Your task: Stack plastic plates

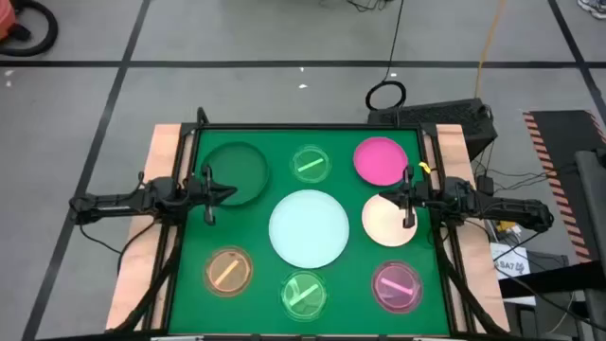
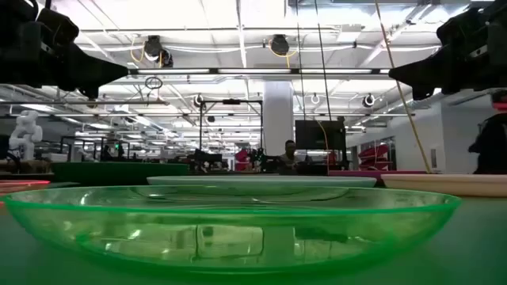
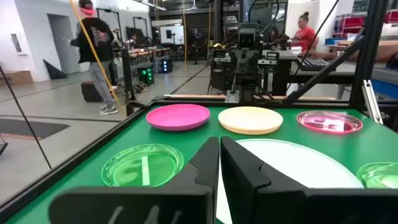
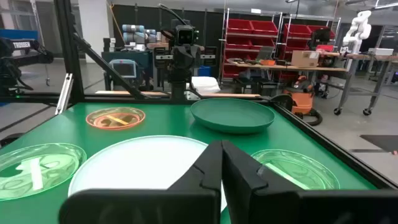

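Eight round plates lie flat and apart on the green mat. They are the large mint-white plate [image 1: 310,228] in the middle, dark green [image 1: 235,172], bright pink [image 1: 382,160], cream [image 1: 390,223], two small translucent green [image 1: 311,164] [image 1: 304,292], orange [image 1: 228,271] and striped pink [image 1: 397,287]. My left gripper [image 1: 232,189] [image 3: 219,149] is shut and hovers over the dark green plate's near rim. My right gripper [image 1: 383,199] [image 4: 222,152] is shut and hovers over the cream plate's far left rim. Both point toward the table's middle. The low view shows both arms raised well above the mat.
A black frame [image 1: 284,127] borders the mat, with wooden strips [image 1: 161,152] at the left and right sides. Bare mat lies in narrow gaps between the plates. The near translucent green plate [image 2: 230,226] fills the low view. People stand in the room beyond the table [image 3: 93,56].
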